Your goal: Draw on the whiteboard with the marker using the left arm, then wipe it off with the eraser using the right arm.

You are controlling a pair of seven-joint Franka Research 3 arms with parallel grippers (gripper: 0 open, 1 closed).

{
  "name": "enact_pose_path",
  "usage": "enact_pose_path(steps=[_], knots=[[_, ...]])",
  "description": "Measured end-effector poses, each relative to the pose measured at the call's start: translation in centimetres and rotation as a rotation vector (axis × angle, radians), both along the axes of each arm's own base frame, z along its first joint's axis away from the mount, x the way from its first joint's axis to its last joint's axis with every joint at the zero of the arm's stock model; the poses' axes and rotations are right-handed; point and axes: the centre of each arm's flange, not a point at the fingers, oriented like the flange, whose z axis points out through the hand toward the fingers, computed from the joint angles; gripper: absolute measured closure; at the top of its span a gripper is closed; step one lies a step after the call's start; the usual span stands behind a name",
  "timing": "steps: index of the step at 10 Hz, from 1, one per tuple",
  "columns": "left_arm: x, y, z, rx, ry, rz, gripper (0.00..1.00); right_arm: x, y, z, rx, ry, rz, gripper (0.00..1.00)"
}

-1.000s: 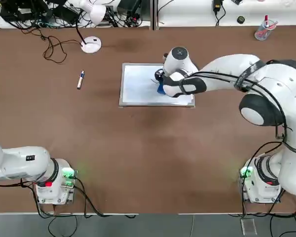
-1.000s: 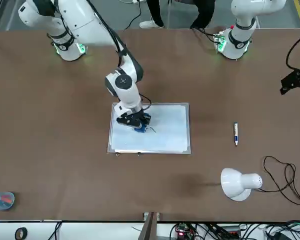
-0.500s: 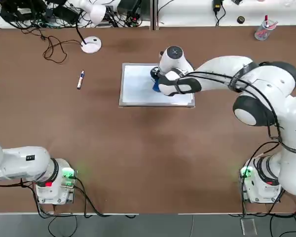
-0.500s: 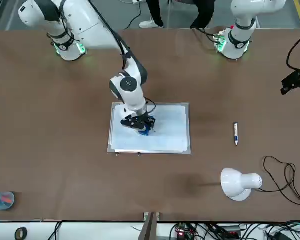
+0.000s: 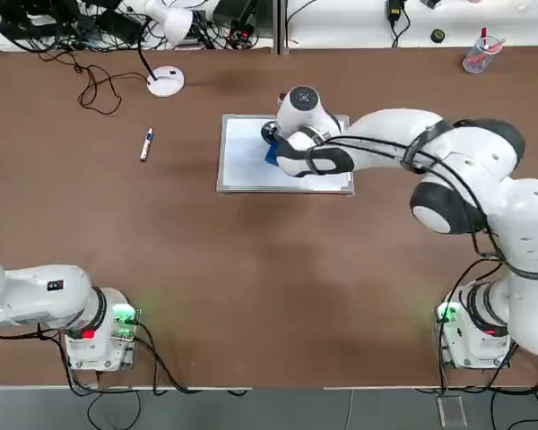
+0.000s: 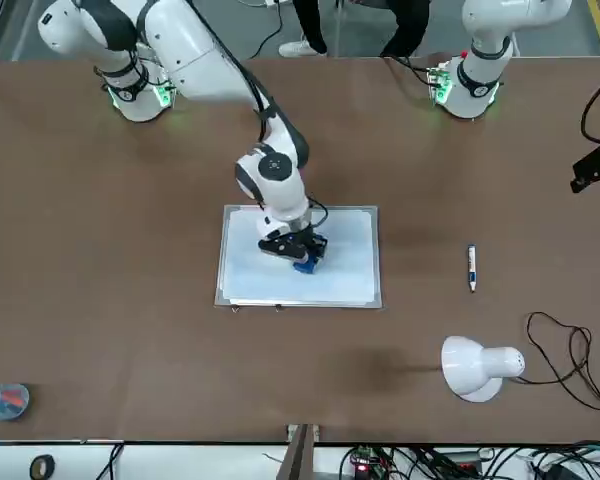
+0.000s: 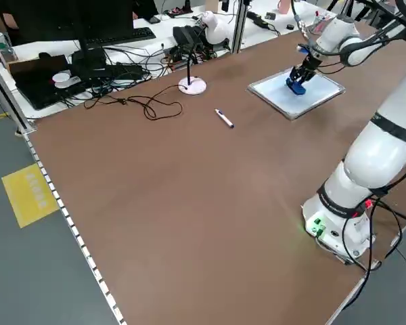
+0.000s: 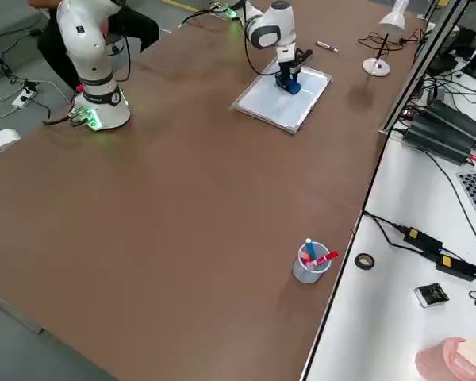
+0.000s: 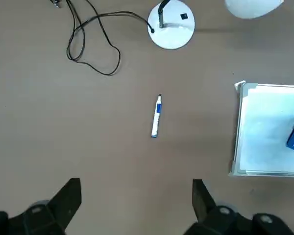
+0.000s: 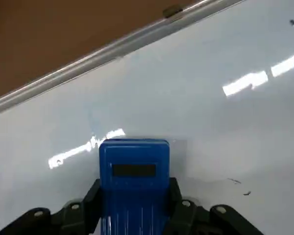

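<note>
My right pincer (image 6: 302,254) is clamped on the blue eraser (image 10: 134,169), pressing it flat on the whiteboard (image 5: 242,170) directly beneath. The marker (image 5: 147,144) lies on the worktop well off to its side, and my left pincer (image 9: 137,205) hangs spread and empty above it. Wiping well means even pressure, a flat eraser, and catching the faint specks beside it.

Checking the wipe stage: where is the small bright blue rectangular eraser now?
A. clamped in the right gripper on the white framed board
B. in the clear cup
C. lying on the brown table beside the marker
A: the right gripper is shut on the blue eraser, over the whiteboard.
</note>
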Motion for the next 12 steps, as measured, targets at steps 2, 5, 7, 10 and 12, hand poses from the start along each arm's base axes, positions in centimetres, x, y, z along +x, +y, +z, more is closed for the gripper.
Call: enact_pose_path(steps=[2,5,7,10,12], knots=[[0.0,0.4,0.0,0.000,-0.001,0.007,0.00,-0.3,1.0,0.0,0.008,-0.007,-0.011,0.44],[0.0,0.6,0.1,0.000,-0.002,0.011,0.00,-0.6,1.7,0.1,0.015,-0.010,-0.017,0.44],[0.0,0.6,0.1,0.000,-0.003,0.011,0.00,-0.2,1.5,0.5,0.007,-0.008,-0.022,0.44],[0.0,0.6,0.1,0.000,-0.003,0.010,0.00,2.5,-0.9,4.0,-0.053,0.027,-0.016,0.44],[0.0,0.5,0.1,0.000,-0.003,0.009,0.00,4.7,-4.3,9.1,-0.076,0.050,0.015,0.44]])
